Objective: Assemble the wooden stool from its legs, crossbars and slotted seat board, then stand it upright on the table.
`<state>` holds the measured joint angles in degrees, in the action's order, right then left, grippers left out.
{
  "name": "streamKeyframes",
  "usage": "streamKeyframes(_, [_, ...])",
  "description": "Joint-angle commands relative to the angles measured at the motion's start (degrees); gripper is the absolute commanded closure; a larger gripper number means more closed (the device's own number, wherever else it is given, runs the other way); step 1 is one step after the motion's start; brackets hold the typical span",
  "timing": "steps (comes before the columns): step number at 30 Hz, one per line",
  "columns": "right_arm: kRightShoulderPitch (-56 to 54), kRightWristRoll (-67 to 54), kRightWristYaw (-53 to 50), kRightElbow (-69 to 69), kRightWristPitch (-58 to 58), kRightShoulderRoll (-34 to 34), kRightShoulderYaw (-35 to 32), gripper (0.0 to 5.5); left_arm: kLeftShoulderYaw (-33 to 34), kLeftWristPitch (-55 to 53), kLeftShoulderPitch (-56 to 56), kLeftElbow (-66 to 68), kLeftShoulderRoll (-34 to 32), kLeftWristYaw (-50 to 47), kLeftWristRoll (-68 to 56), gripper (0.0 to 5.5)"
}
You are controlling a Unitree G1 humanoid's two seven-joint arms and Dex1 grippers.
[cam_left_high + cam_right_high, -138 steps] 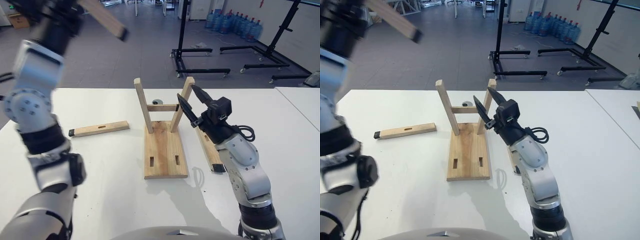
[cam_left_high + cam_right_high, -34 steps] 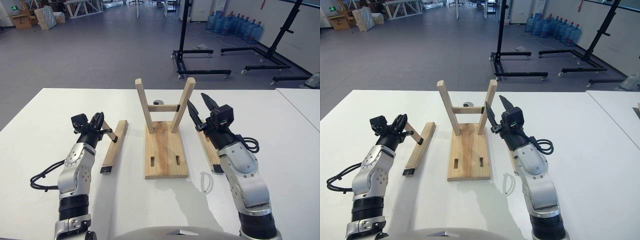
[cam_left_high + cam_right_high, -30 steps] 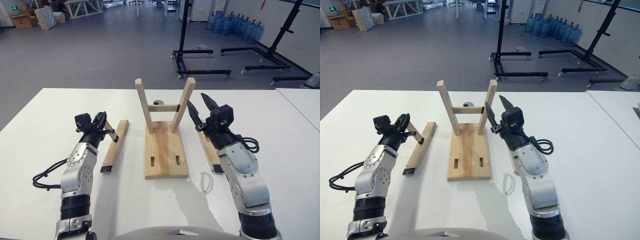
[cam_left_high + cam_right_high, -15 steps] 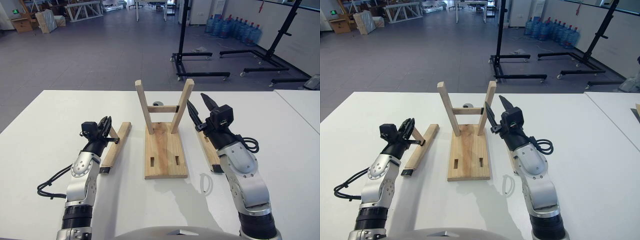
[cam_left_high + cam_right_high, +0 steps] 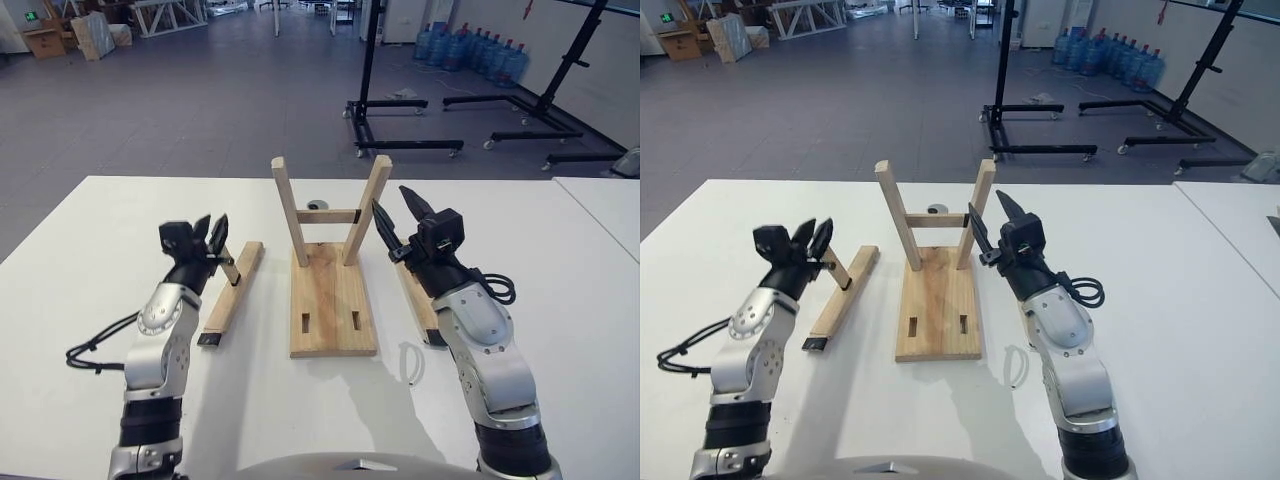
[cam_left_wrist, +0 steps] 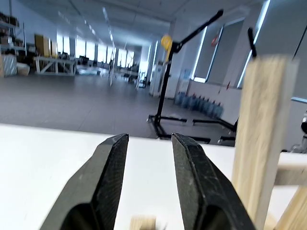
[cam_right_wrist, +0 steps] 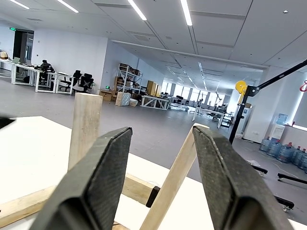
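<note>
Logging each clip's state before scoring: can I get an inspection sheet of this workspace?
Surface: white table, no marks seen.
Job's things: seat board flat, two legs and crossbar standing at its far end; left loose leg with short bar slanting up; right loose leg.
Clutter: small grey round item behind the legs.
Pincers: left pincer open, empty; right pincer open, empty.
Cables: black cable on each forearm.
Surroundings: black wheeled stands, water bottles.

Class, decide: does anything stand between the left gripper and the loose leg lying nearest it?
The short bar standing up from the leg does. The open left gripper is well above the leg, with the short bar between them.
</note>
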<state>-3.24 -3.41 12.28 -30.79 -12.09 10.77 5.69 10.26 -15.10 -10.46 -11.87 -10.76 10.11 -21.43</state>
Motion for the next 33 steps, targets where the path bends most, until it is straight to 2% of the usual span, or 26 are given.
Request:
streamKeyframes(1, [-0.2, 0.5, -0.3, 0.1, 0.4, -0.3, 0.2, 3.16, 2.3, -3.8, -7.6, -2.3, -2.2, -1.9, -1.5, 3.88])
streamKeyframes(8, [-0.3, 0.5, -0.5, 0.1, 0.3, -0.6, 0.4, 3.16, 3.7, -5.1, -19.8, -1.5, -4.9, -3.2, -1.0, 3.88])
streamKeyframes(10, [-0.3, 0.2, -0.7, 0.3, 0.0, -0.9, 0.3, 3.16, 1.0, -5.9, -15.7, 3.0, -3.8, -1.5, 0.2, 3.88])
streamKeyframes(13, [-0.6, 0.1, -0.8, 0.9, -0.1, -1.1, 0.5, 3.16, -5.5, -6.1, -5.9, 19.8, -1.4, 0.5, 5.3, 3.88])
streamKeyframes(18, [-0.3, -0.1, -0.8, 0.8, -0.2, -0.7, -0.4, 3.16, -7.9, -5.6, 0.0, 21.5, 1.6, 0.5, 6.3, 3.88])
streamKeyframes(26, [-0.3, 0.3, -1.5, 1.1, 0.3, -1.7, 0.4, 3.16, -6.7, -6.2, -3.1, 12.2, 2.1, 0.0, 4.3, 3.88])
streamKeyframes(29, [-0.4, 0.3, -1.6, 1.0, 0.2, -2.1, 0.4, 3.16, -3.4, -9.0, -5.4, 4.0, 1.1, -1.6, 1.8, 3.88])
streamKeyframes(33, [0.6, 0.9, -2.0, 0.2, 0.4, -2.4, 0.7, 3.16, 3.8, -17.6, -11.6, -9.9, -3.4, -2.9, -6.8, 3.31])
